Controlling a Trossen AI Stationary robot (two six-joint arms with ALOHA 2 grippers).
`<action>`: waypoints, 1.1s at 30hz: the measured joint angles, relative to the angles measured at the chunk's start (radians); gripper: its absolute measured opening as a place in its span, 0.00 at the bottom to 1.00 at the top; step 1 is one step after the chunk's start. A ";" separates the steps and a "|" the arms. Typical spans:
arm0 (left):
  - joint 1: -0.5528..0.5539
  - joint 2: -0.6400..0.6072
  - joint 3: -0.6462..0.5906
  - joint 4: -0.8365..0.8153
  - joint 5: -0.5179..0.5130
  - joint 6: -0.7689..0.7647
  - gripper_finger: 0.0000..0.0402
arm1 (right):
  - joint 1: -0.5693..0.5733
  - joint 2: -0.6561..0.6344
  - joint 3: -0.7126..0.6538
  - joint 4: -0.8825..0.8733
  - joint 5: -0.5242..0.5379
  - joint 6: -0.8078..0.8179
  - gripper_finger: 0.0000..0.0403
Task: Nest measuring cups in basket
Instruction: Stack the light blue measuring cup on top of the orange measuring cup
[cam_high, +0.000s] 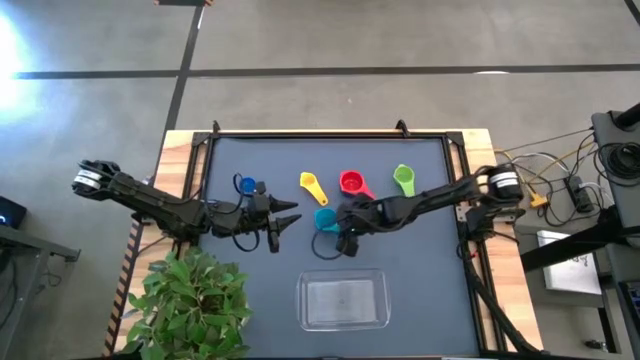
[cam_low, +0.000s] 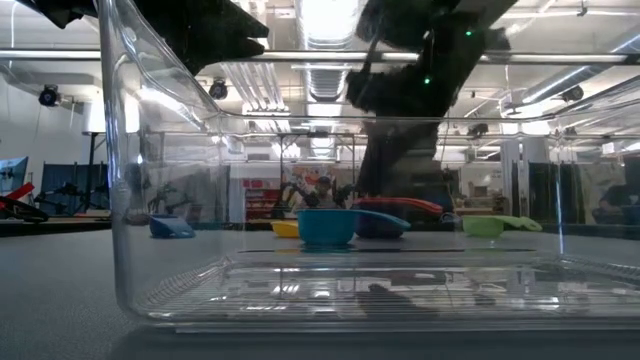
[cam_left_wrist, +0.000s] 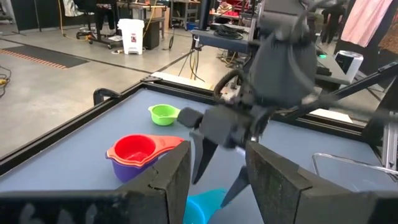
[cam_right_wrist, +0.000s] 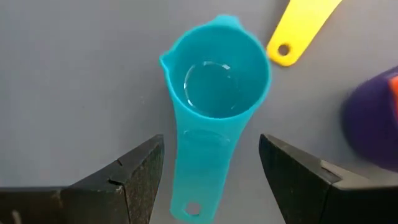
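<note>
The teal cup stands upright on the dark mat, in the middle of the table. My right gripper hangs above it, pointing down, open, with a finger on either side of the cup's handle and a gap on both sides. My left gripper is open and empty, just left of the teal cup. The blue cup, the yellow cup, the green cup and a stack with the red cup on top stand in a row farther back. The clear basket lies near the front edge.
In the left wrist view the red cup sits in an orange and a purple one. A potted plant stands at the table's front left corner. A black frame borders the mat. Cables lie off the right edge.
</note>
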 joint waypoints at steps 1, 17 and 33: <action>0.000 0.000 0.000 0.000 0.000 0.000 0.34 | 0.000 0.019 0.015 -0.019 0.000 0.000 0.62; -0.001 0.000 0.000 -0.008 0.000 0.004 0.34 | 0.000 0.198 0.161 -0.161 0.011 0.000 0.50; -0.001 -0.001 0.000 -0.005 0.000 0.004 0.34 | 0.000 0.105 0.161 -0.217 0.045 0.018 0.32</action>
